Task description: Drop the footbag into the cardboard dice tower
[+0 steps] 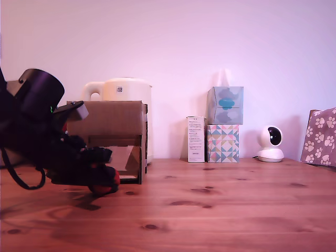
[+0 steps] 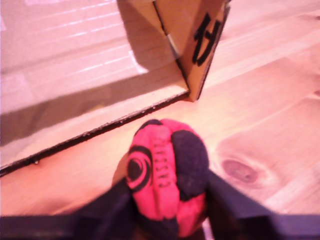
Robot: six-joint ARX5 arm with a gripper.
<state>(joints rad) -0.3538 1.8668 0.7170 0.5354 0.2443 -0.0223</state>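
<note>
The red and black footbag point(image 2: 167, 175) sits squeezed between my two dark fingers point(image 2: 227, 205), so my gripper point(image 1: 105, 181) is shut on it. In the exterior view the footbag point(image 1: 107, 181) shows as a dark red lump just above the wooden table, at the view's left, in front of the tower's opening. The brown cardboard dice tower point(image 1: 113, 123) stands right behind it, its sloped ramp point(image 1: 123, 157) visible inside the front opening. The wrist view shows the tower's ramp floor point(image 2: 75, 70) and a side wall with a black mark point(image 2: 202, 35) close ahead of the footbag.
A cream kettle point(image 1: 123, 89) stands behind the tower. Further towards the exterior view's right stand a slim white box point(image 1: 196, 139), two stacked patterned tissue boxes point(image 1: 224, 123), a small white camera point(image 1: 270, 144) and a paw-print box point(image 1: 320, 136). The wooden table point(image 1: 220, 210) stretches in front.
</note>
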